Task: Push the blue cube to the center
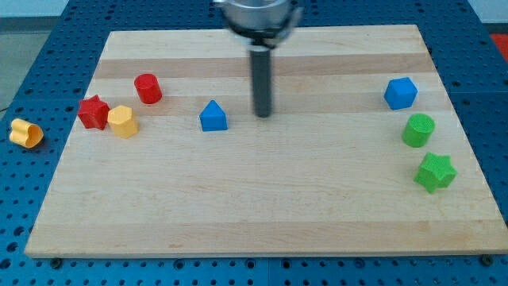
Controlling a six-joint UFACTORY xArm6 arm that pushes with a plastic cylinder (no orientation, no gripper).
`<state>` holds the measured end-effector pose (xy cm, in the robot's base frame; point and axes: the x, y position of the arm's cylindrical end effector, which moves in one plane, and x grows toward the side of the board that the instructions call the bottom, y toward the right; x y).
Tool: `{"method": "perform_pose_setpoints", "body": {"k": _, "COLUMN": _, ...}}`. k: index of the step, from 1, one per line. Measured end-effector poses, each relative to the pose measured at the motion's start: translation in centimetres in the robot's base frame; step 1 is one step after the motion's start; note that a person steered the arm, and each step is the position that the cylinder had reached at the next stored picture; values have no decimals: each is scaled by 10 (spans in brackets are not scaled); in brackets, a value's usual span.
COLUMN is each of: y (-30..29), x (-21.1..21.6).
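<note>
The blue cube (401, 93) sits near the right edge of the wooden board (262, 199), toward the view's top. My tip (262, 115) stands on the board a little above its middle, far to the left of the blue cube. A blue house-shaped block (213, 116) lies just left of my tip, apart from it.
A green cylinder (417, 129) and a green star (435, 172) lie below the blue cube. A red cylinder (148, 87), a red star (94, 112) and a yellow hexagonal block (122, 121) sit at the left. A yellow-orange block (26, 133) lies off the board's left edge.
</note>
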<state>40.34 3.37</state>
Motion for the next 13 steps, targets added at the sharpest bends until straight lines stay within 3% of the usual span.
{"method": "perform_pose_setpoints", "body": {"k": 1, "y": -10, "x": 8}}
{"method": "perform_pose_setpoints", "body": {"k": 2, "y": -119, "x": 10}}
{"method": "perform_pose_setpoints", "body": {"k": 3, "y": -189, "x": 10}}
{"method": "perform_pose_setpoints", "body": {"k": 4, "y": -125, "x": 4}}
{"method": "perform_pose_setpoints", "body": {"k": 6, "y": 110, "x": -84}}
{"method": "perform_pose_setpoints", "body": {"k": 7, "y": 239, "x": -81}}
{"method": "perform_pose_setpoints", "body": {"k": 8, "y": 310, "x": -70}}
{"method": "perform_pose_setpoints", "body": {"k": 9, "y": 212, "x": -37}}
{"method": "perform_pose_setpoints", "body": {"k": 11, "y": -45, "x": 5}}
{"method": "perform_pose_setpoints", "body": {"k": 13, "y": 5, "x": 65}}
